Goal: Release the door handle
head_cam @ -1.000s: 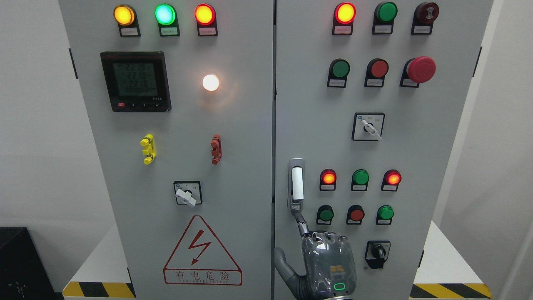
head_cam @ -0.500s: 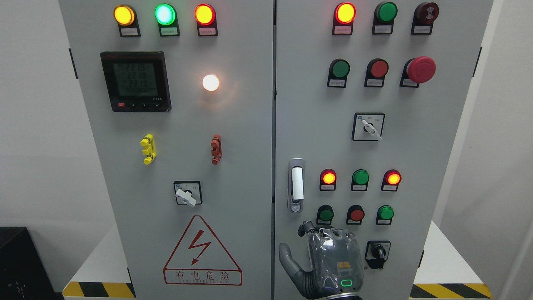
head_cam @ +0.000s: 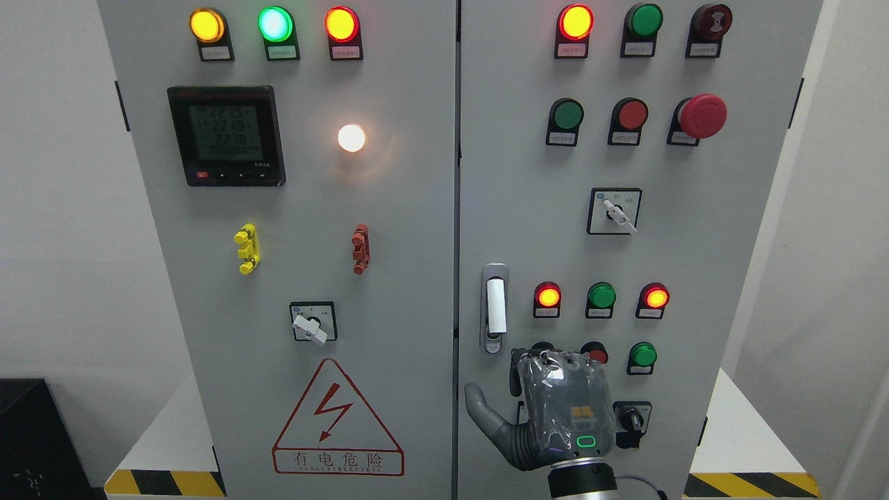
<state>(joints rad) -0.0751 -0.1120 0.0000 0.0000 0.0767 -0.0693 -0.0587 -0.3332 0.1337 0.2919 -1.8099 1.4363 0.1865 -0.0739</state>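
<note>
While the right hand [head_cam: 559,410] is hovering low in front of the right door [head_cam: 694,250] of the grey cabinet, its back is facing the camera, its fingers [head_cam: 535,355] are curling forward at the top and its thumb [head_cam: 483,413] is sticking out to the left, and it is holding nothing. Its wrist is entering from the bottom edge, right of the middle. The door handle [head_cam: 494,307] is sitting upright near the left edge of that door, a silver frame with a white grip and a small lock at its foot. That handle is lying above and slightly left of the hand, close to the curled fingers but apart from them, with bare door panel showing between the two. Partly hidden behind the fingers are a green button [head_cam: 542,346] and a red button [head_cam: 595,351], and a black knob switch [head_cam: 630,419] is peeking out just right of the hand. Across the seam, the left door [head_cam: 389,229] is carrying a dark meter screen [head_cam: 226,135], a glowing white lamp [head_cam: 351,137] and a red warning triangle [head_cam: 338,420]. No left arm is showing anywhere.
</note>
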